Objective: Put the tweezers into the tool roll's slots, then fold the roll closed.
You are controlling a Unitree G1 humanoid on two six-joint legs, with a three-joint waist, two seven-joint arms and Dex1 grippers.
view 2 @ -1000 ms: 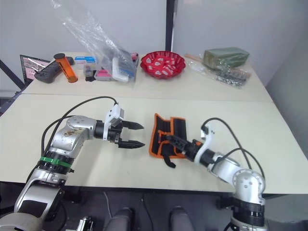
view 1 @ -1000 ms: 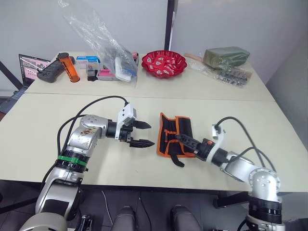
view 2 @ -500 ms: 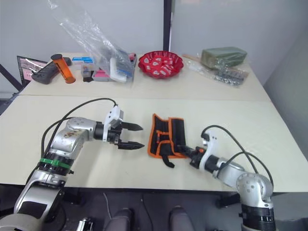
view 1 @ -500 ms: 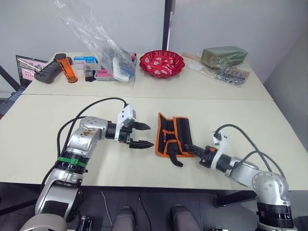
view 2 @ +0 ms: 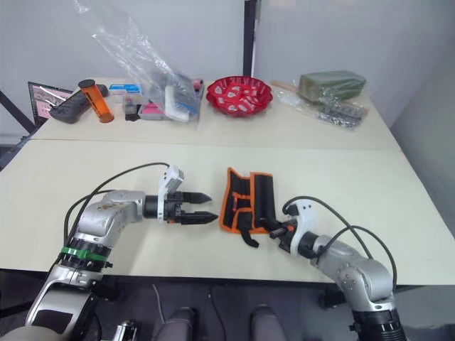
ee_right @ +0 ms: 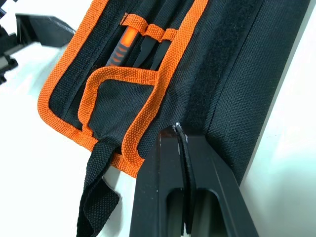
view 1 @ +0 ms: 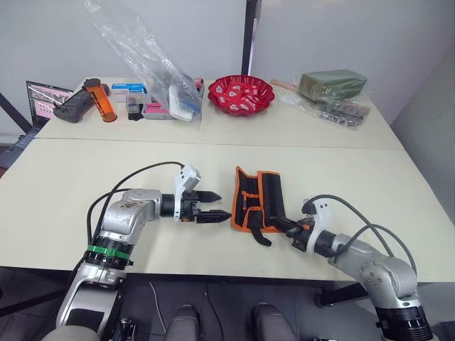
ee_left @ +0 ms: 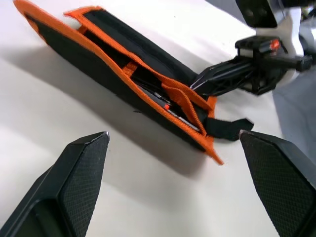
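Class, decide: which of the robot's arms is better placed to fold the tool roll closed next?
Probably right: the right gripper, shut, already touches the tool roll at its near edge. The left gripper is open beside it, not touching.

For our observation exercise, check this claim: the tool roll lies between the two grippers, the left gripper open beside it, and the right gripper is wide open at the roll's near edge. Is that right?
Not quite. The right gripper is shut, its fingers pressed together at the tool roll's near edge, as the right wrist view shows. The rest holds: the left gripper is open beside the roll.

Tool roll (view 1: 257,199) on cream table (view 1: 64,192)
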